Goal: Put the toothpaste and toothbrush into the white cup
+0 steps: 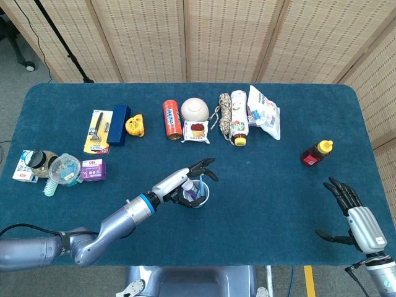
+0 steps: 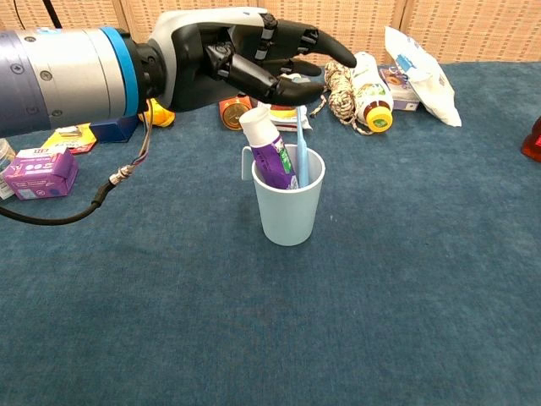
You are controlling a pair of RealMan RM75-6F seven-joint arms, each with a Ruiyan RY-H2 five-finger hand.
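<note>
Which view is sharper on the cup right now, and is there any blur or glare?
Chest view: cup, toothpaste and toothbrush are crisp, with no motion blur; the left hand is sharp too. Head view: even light, no glare, but the cup is small and partly hidden by the hand.

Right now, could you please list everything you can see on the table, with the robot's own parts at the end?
white cup: one, pale, near centre, upright.
toothpaste: one, white and purple, standing in the cup.
toothbrush: one, light blue, standing in the cup.
orange can: one, far side, lying down.
bowl: one, white, beside the can.
rope coil: one, beige, far side.
white bottle: one, yellow cap, lying down.
white packet: one, far right of the row.
brown bottle: one, yellow cap, right side.
razor pack: one, yellow, left side.
blue box: one, beside the razor pack.
purple box: one, left edge.
left hand: over the cup, holds nothing.
right hand: near right corner, fingers apart.
</note>
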